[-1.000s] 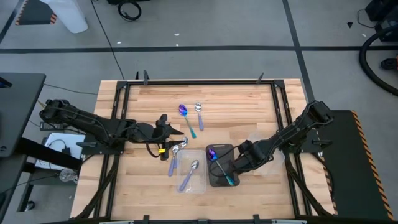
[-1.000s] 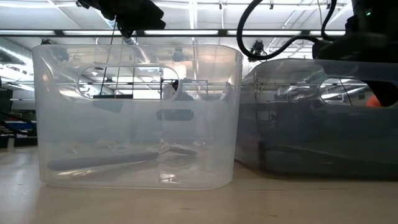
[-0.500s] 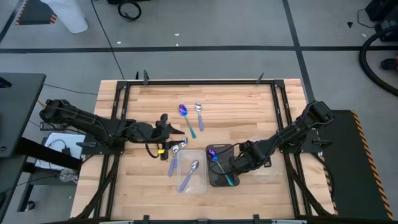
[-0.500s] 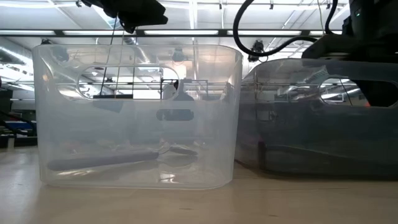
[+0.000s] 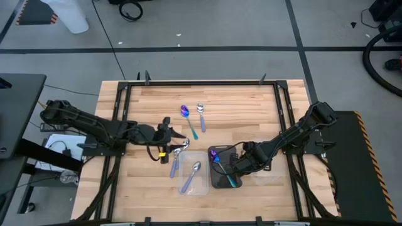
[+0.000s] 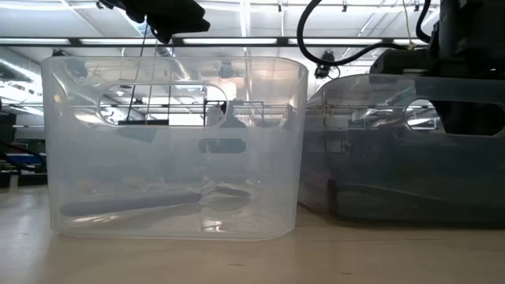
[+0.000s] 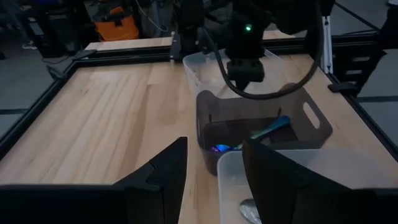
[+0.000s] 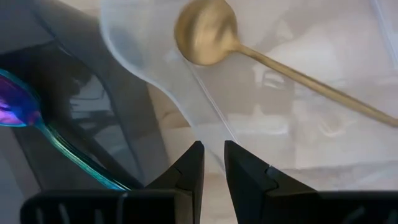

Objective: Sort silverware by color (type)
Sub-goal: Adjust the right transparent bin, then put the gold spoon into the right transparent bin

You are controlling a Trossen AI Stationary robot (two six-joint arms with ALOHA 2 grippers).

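The wooden tabletop [image 5: 251, 107] carries three trays near its front edge. The clear tray [image 5: 191, 172] sits left of the dark tray [image 5: 223, 167], their walls just beside each other; a second clear tray [image 8: 205, 106] lies at the dark tray's right, partly under the right arm.

The left gripper [image 5: 171, 150] hangs high above the clear tray's far left corner, its jaws standing well apart with nothing between them. A silver spoon [image 5: 175, 160] lies far beneath it on the tabletop, bowl under the jaws, handle running toward the front edge along the tray's left wall. Another silver spoon [image 5: 191, 176] lies inside the clear tray, bowl toward the far side, long axis slanting front-left.

The right gripper [image 5: 233, 166] reaches over the dark tray's right wall, jaws a narrow gap apart; the right wrist view shows the second clear tray's rim running into that gap, though I cannot tell whether they pinch it. An iridescent spoon [image 5: 221, 166] lies in the dark tray just beside these jaws, bowl far-left, teal handle pointing front-right. A gold spoon [image 8: 261, 56] lies in the second clear tray, beyond the jaws.

Mid-table, well apart from both grippers, an iridescent spoon [image 5: 188, 120] and a small silver spoon [image 5: 201, 115] lie side by side, bowls toward the far edge.
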